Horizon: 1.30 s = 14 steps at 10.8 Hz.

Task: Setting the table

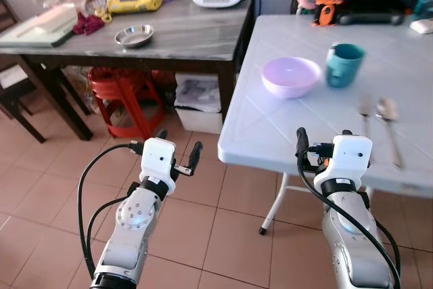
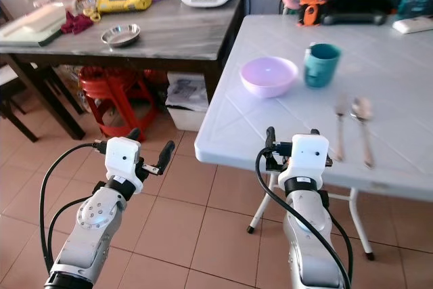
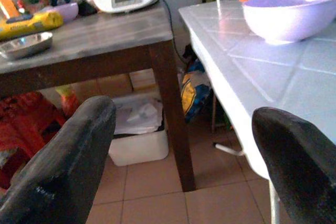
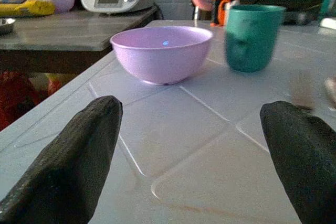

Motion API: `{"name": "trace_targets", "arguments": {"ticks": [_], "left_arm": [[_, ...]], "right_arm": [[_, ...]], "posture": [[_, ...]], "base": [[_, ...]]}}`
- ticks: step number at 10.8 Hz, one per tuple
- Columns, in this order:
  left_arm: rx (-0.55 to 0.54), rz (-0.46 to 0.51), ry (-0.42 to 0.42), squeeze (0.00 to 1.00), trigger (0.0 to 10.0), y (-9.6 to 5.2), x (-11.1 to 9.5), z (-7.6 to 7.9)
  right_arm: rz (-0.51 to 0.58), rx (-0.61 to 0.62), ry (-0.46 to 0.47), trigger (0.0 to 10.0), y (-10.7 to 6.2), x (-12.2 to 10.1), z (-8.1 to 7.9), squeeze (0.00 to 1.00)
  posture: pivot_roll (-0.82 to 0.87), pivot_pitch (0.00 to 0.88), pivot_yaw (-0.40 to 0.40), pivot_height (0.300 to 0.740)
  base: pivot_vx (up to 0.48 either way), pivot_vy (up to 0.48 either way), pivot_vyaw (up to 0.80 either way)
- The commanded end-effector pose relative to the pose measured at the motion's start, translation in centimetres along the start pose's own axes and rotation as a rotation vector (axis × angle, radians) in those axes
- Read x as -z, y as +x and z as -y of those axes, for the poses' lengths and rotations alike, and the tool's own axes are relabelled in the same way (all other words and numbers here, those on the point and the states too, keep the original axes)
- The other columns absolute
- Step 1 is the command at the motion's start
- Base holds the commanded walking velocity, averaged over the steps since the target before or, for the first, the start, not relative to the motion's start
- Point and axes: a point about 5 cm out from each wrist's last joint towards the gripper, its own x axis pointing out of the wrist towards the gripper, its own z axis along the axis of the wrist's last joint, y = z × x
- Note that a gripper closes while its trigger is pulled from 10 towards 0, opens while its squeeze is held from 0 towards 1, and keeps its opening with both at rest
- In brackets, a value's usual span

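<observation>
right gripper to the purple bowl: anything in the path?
Nothing visible. The right gripper, fingers open, hangs at the white table's near edge, with only bare tabletop between it and the purple bowl. The teal cup stands beside the bowl, off the line.

On white table (image 1: pixel 284 126): 1 purple bowl (image 1: pixel 291 76), 1 teal cup (image 1: pixel 344 64), 1 fork (image 1: pixel 365 109), 1 spoon (image 1: pixel 388 114). Dark table (image 1: pixel 196 35): 1 steel dish (image 1: pixel 134 34).

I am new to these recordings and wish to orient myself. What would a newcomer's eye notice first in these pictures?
First, the lilac bowl and the teal cup, side by side on the white table, with a fork and a spoon further right. Then the two grippers: the right gripper open at the table's near edge, the left gripper open above the tiled floor. Behind stands a dark table, cluttered.
</observation>
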Motion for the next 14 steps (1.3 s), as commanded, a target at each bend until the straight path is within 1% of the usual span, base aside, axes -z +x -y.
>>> {"name": "trace_targets", "arguments": {"ticks": [1,5,8,14], "left_arm": [[-0.001,-0.005,0.007,0.00,10.0,-0.2,0.0,-0.4],[0.010,-0.006,-0.002,0.00,10.0,-0.3,0.0,-0.2],[0.022,-0.008,-0.004,0.00,10.0,-0.3,0.0,0.0],[0.030,-0.016,-0.011,0.00,10.0,-0.4,0.1,0.1]], "right_arm": [[0.008,-0.025,0.003,10.0,0.0,-0.3,-0.6,0.00],[0.006,-0.036,0.000,10.0,-0.1,-0.2,-0.7,0.00],[-0.005,-0.057,-0.029,10.0,-0.1,-0.1,-0.9,0.00],[-0.063,-0.130,-0.066,10.0,-0.2,0.8,-1.5,0.00]], "posture": [[-0.12,0.068,0.119,0.740],[-0.12,0.071,0.122,0.740],[-0.13,0.071,0.123,0.740],[-0.13,0.075,0.123,0.740]], "base": [[0.296,0.000,0.00],[0.307,0.000,0.00],[0.309,0.000,0.00],[0.313,0.000,0.00]]}}
